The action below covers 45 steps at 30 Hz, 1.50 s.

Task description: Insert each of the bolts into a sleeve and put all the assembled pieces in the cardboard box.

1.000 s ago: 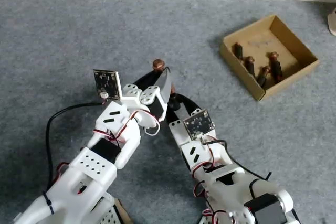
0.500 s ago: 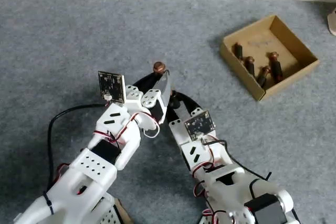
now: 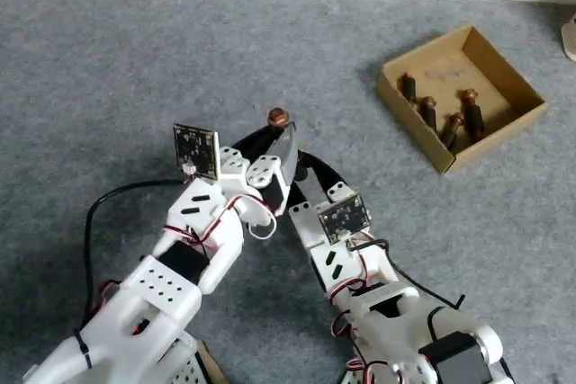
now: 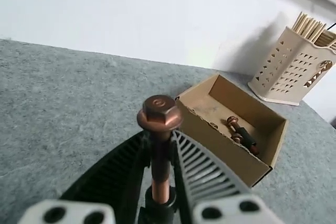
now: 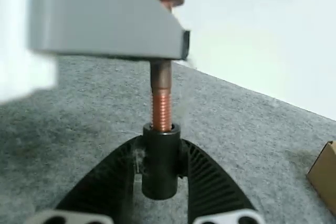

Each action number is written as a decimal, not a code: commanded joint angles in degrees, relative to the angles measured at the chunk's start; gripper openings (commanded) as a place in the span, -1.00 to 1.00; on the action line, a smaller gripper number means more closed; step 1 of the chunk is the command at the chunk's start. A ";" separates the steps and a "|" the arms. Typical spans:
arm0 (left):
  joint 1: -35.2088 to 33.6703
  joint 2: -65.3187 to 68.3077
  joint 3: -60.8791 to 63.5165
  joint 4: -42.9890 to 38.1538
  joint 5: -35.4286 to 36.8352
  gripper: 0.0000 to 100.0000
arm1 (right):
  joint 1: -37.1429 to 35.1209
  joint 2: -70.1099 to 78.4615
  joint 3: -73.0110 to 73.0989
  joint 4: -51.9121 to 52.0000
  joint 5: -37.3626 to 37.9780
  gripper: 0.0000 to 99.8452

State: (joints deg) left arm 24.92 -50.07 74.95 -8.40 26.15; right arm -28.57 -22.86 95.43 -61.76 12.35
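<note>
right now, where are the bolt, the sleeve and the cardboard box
bolt (image 4: 159, 113): left wrist view, on its hex head
sleeve (image 5: 160, 161): right wrist view, on its black side
cardboard box (image 3: 412, 125): high view, on its near outer wall

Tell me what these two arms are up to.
They are putting a bolt and a sleeve together above the table. The left gripper holds the bolt upright, head up, and the right gripper holds the black sleeve beneath it. The bolt's threaded tip sits in the sleeve's mouth, with most of the shank outside. The cardboard box already holds four assembled pieces.
</note>
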 commanded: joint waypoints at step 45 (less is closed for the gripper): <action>0.84 -1.63 -0.75 9.58 -3.60 0.06 | 2.42 -1.01 5.76 -1.63 0.18 -0.99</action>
State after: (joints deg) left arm 27.74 -50.68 77.67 0.84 19.91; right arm -27.25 -22.86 95.43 -61.93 12.35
